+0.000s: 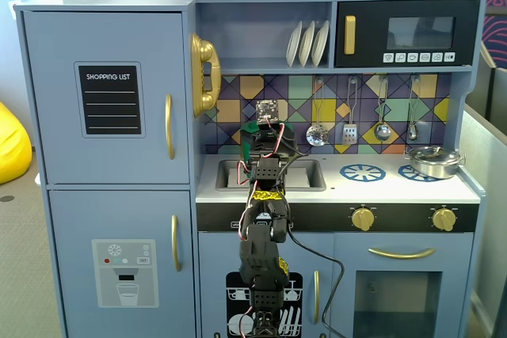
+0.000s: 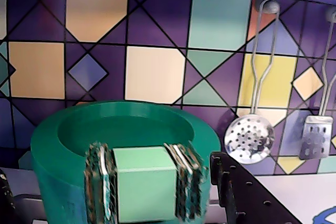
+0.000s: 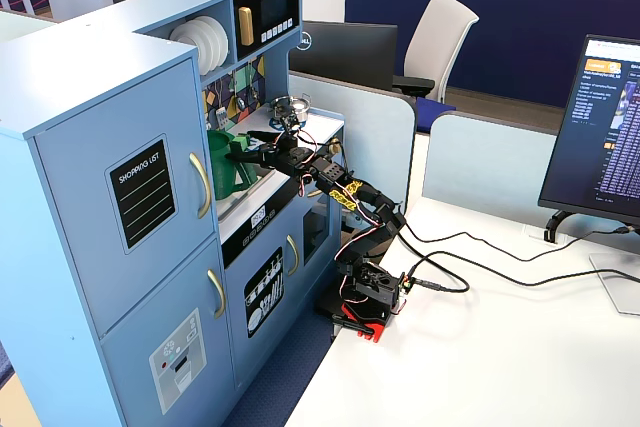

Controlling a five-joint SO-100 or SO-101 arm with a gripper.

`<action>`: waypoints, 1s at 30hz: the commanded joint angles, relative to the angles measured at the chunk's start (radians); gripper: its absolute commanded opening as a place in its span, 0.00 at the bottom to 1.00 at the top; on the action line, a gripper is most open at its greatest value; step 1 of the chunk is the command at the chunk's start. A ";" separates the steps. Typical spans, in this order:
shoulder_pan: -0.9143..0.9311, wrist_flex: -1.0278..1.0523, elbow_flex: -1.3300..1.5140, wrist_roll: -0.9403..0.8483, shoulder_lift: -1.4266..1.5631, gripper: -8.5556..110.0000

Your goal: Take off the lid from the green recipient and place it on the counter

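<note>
On the white flat counter (image 1: 380,187) of the blue toy kitchen, at the grey sink recess (image 1: 305,173), stands the tall dark green plastic recipient (image 3: 222,169); the side fixed view shows it upright against the fridge wall. The black arm reaches from the table across the counter edge to it.

Wrist view: the round flat green plastic lid (image 2: 73,129) fills the lower left, seen from the side and slightly above, with its rim raised around a shallow recess. The small rectangular light-green knob (image 2: 144,184) sits in the near middle. The gripper (image 2: 144,187) has its two fingers (image 2: 100,182) apart on the knob's left and right sides, so it is not clamped on the knob. The lid rests on the recipient.

Front fixed view: the arm hides nearly all of the recipient; only a sliver of green shows by the backsplash. A silver metal pan (image 1: 434,161) sits on the far right blue burner print, well apart from the gripper. A perforated silver ladle (image 2: 249,139) hangs on the tiled backsplash behind.
</note>
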 commanded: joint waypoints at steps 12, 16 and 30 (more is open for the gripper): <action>-0.008 -0.043 -0.109 -0.038 -0.066 0.30; -0.015 -0.057 -0.095 -0.029 -0.063 0.07; -0.035 -0.178 -0.098 0.003 -0.074 0.07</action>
